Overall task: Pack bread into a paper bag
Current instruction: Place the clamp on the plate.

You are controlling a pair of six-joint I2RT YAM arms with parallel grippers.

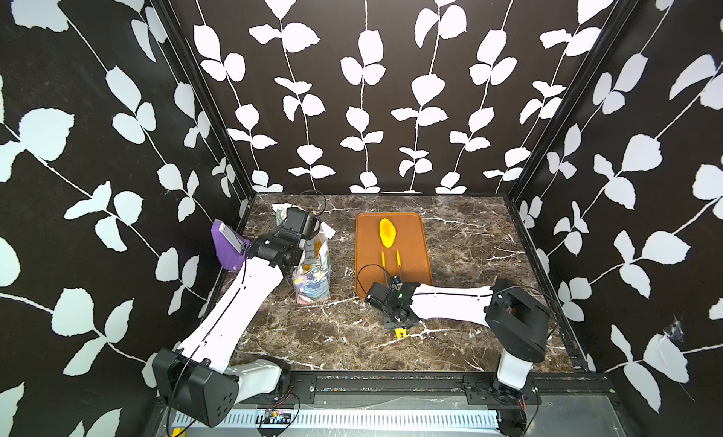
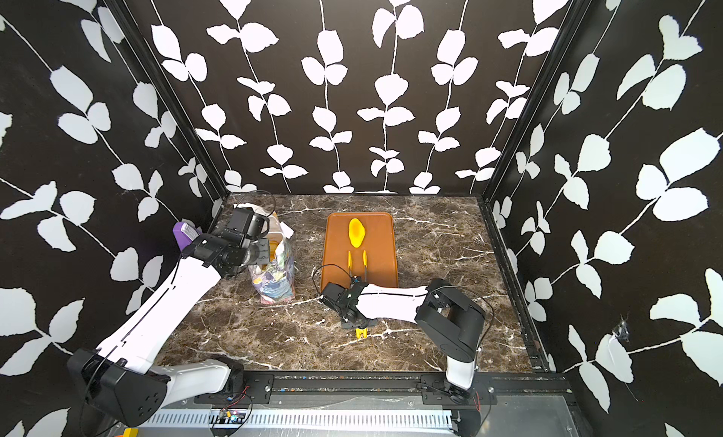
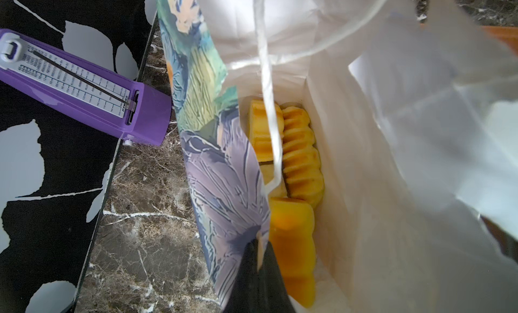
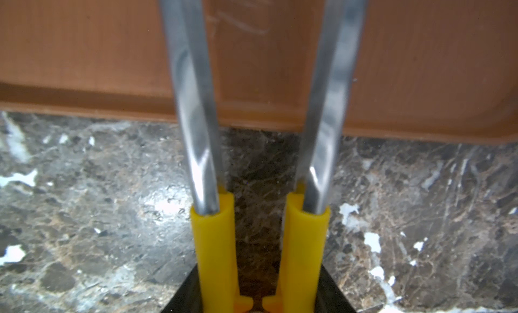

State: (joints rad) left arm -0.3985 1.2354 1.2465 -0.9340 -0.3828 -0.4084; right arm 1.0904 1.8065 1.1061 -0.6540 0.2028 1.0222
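The left arm rises from its base at 7 o'clock on the marble table (image 1: pixel 469 267), its white forearm slanting toward 1 o'clock with the wrist bent over the paper bag (image 1: pixel 313 284). The left gripper (image 3: pixel 259 243) is pinched together on the bag's printed wall at the rim, holding the mouth wide.

The bag stands upright at about 10 o'clock on the table, beside the purple box (image 1: pixel 229 245) at 9 o'clock. Inside it, the left wrist view shows three pieces of bread: two ridged loaves (image 3: pixel 301 157) side by side and a segmented loaf (image 3: pixel 294 241) touching them.

The right arm stands at 5 o'clock, elbow high, its forearm lying low and level toward 9 o'clock. The right gripper (image 4: pixel 259 286) is opening around the yellow handles of the tongs (image 1: pixel 398 261), which point to 12 o'clock over the brown tray (image 1: pixel 416 255), their tips spread apart. The oval bun (image 1: pixel 387 232) lies at the tray's 12 o'clock end, just beyond the tips and not touching them.
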